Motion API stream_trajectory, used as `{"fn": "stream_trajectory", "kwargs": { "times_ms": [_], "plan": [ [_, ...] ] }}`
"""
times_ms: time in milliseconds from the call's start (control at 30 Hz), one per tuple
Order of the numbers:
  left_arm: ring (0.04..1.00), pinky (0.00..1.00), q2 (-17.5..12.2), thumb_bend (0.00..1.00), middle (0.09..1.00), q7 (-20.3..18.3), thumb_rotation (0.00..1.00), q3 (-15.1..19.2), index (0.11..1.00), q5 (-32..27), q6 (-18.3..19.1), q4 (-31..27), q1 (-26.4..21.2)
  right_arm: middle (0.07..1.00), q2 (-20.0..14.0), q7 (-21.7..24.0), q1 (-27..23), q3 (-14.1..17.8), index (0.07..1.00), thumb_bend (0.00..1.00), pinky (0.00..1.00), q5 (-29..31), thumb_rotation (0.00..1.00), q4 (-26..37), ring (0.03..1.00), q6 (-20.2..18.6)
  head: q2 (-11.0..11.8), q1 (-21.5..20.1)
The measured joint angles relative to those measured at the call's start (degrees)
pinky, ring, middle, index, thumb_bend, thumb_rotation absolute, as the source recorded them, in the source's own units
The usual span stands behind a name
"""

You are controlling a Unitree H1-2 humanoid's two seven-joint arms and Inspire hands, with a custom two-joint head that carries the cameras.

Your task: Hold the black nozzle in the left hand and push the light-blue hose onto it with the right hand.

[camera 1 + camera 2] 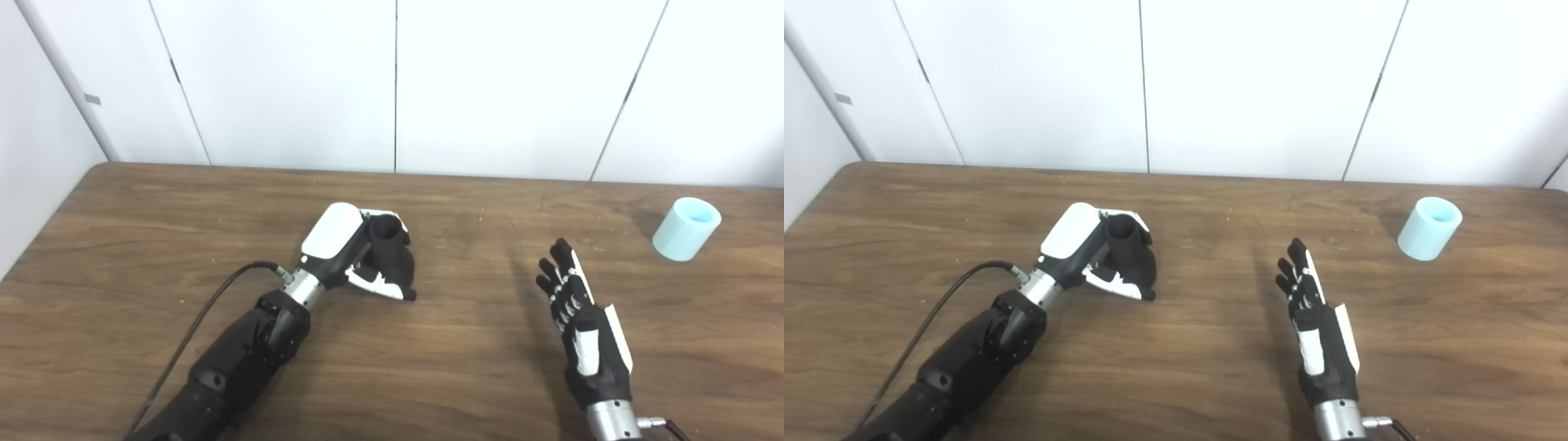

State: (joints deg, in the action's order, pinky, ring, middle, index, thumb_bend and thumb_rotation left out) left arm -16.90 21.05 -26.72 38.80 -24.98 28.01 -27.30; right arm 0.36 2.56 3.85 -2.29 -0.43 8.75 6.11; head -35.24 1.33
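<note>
Left hand (352, 254) grasping black nozzle (392, 248), mouth up, low over the desk (153, 245); right hand (582, 324) released, fingers spread, light-blue hose (686, 229) well beyond its fingertips, apart.

Bare table (478, 343) between right hand (582, 324) and hose (686, 229).

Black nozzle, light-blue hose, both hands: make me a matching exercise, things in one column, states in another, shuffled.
Things:
1. black plastic nozzle
2. light-blue cylindrical hose piece
3. left hand
4. right hand

States:
A. open, holding nothing
B. alone on the wooden table, far right
C. closed around the nozzle
D. gripped, opening facing up

Pairs: 1-D, 2-B, 3-C, 4-A
</note>
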Motion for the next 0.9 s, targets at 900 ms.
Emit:
{"fn": "stream_trajectory", "kwargs": {
  "times_ms": [900],
  "plan": [
    [0.446, 0.43, 3.86, 0.76, 0.373, -16.72, 0.31, -1.25, 0.350, -2.94, -0.22, -11.59, 6.02, 0.975, 2.35, -2.45, 0.58, -0.54, 1.000, 0.70, 0.90, -3.42, 1.00, 0.37, 0.937, -1.52, -1.06, -3.70]
  ]
}}
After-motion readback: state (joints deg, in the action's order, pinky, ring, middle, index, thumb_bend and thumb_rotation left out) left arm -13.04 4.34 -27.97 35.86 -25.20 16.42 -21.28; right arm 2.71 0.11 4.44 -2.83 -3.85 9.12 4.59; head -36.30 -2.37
